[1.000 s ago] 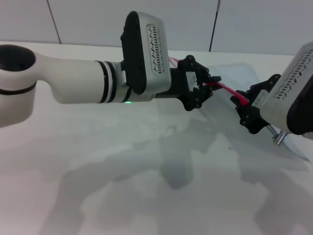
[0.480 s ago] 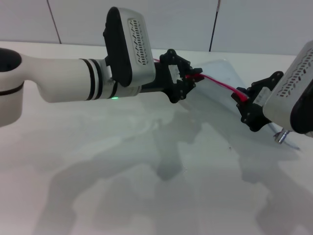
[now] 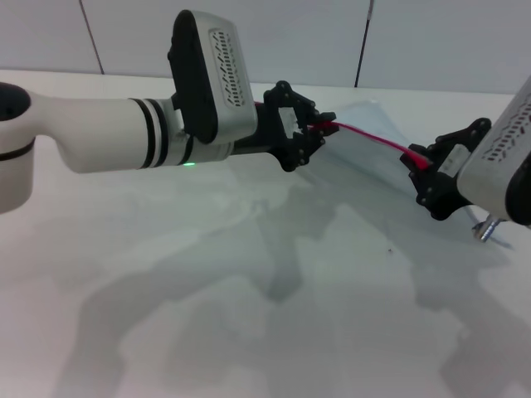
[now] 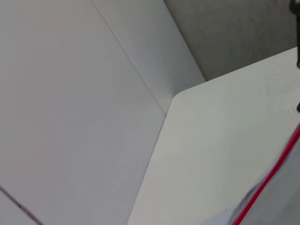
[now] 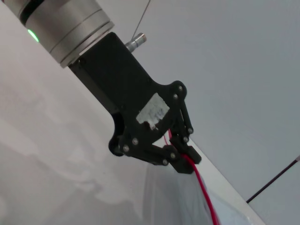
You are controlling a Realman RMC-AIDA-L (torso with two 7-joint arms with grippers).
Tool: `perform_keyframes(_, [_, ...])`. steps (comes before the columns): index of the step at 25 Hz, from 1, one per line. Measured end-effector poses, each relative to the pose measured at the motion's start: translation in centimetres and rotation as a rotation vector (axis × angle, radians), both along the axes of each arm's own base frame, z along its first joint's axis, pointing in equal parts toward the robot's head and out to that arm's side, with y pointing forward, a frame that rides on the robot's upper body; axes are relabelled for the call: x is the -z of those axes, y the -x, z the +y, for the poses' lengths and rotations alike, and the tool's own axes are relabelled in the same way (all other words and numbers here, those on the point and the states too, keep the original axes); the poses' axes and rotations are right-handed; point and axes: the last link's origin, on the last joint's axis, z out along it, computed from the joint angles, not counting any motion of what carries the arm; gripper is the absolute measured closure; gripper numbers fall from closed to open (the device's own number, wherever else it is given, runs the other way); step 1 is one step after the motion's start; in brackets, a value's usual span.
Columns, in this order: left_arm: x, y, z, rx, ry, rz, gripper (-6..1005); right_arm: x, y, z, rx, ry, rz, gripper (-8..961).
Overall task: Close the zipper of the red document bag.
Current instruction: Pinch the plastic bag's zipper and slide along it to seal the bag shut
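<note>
The large flat pouch of translucent pale blue-grey plastic, the document bag point(image 3: 365, 145), is lifted partly off the white desk point(image 3: 207, 282) toward its far right side, its thin bright red zipper point(image 3: 377, 141) stretched taut in the air between the two arms. The left claw point(image 3: 319, 127) is pressed together on the zipper's left end, seen clearly from the right wrist, where its black fingertips point(image 5: 185, 164) pinch the red strip. The right claw point(image 3: 423, 162) is clamped on the strip farther right, apparently anchoring it. The main risk, I judge, is that the strip slips out of one pinch under this tension, dropping the bag and leaving the zipper part open. Whether the left claw holds the slider itself or only the tape cannot be told; if only tape, pulling would drag the bag without closing anything.
</note>
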Motion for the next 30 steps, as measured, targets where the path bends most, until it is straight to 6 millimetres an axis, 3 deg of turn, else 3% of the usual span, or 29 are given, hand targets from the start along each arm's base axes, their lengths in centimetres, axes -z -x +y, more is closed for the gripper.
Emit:
perform_keyframes(11, [-1.4,1.8,0.4,-0.052,-0.048,-0.005,915,-0.5,-0.3,0.1,0.011,-0.024,0.009,905])
perform_keyframes(30, [-4.1,7.3,0.3,-0.198,-0.149,-0.02,915,-2.2,-2.3,0.4,0.079,-0.083,0.007,905])
